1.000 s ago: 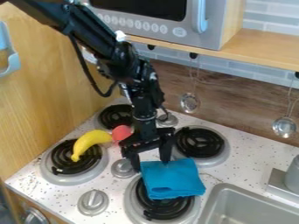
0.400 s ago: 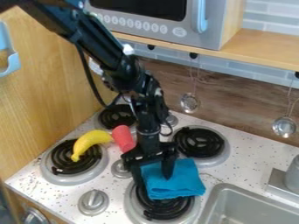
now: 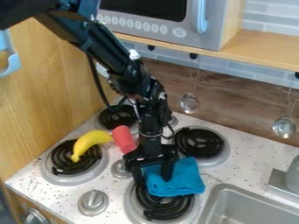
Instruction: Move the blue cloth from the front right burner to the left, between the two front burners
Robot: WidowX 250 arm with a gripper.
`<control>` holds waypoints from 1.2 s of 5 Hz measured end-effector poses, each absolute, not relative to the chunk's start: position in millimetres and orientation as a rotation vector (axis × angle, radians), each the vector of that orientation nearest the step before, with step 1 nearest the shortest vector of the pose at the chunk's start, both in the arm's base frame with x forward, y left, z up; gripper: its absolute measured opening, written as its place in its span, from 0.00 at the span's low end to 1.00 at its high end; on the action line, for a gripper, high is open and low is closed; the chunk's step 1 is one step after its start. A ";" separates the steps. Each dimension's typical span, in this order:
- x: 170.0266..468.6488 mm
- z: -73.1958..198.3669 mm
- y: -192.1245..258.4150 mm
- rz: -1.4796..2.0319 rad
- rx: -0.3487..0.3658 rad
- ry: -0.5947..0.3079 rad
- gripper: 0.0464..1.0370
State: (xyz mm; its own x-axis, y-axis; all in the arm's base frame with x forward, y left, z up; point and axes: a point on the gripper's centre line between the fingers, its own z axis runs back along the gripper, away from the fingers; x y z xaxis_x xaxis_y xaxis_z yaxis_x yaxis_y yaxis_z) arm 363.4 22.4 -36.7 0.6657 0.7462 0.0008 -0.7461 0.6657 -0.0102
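Note:
The gripper (image 3: 154,181) hangs low over the front right burner, its two fingers apart, so it is open. One finger is on the back part of the folded blue cloth (image 3: 182,177), and the other is by the cloth's left edge. The cloth covers the back part of the front right burner (image 3: 158,212). Part of its left side is hidden behind the gripper. Behind and left of the gripper a red cup (image 3: 123,139) lies tilted, close to the gripper's body. A yellow banana (image 3: 89,142) rests partly over the left burner (image 3: 60,162).
Two more burners, back left (image 3: 116,117) and back right (image 3: 199,142), are behind. A metal sink (image 3: 245,205) is at the lower right. Stove knobs (image 3: 93,202) stand on the white top, and ladles (image 3: 284,127) hang at the wall.
The gripper has come down and forward onto the cloth's left part, which looks slightly rumpled now. More of the red cup shows. The banana has kept its place.

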 end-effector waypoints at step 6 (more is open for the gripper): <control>455.5 -42.1 80.7 0.945 0.068 -0.064 0.96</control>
State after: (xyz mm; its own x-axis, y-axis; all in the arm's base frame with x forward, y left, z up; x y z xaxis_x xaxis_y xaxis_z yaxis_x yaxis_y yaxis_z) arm 455.5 80.7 -42.1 0.5838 0.8075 0.0844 -0.8115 0.5835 0.0308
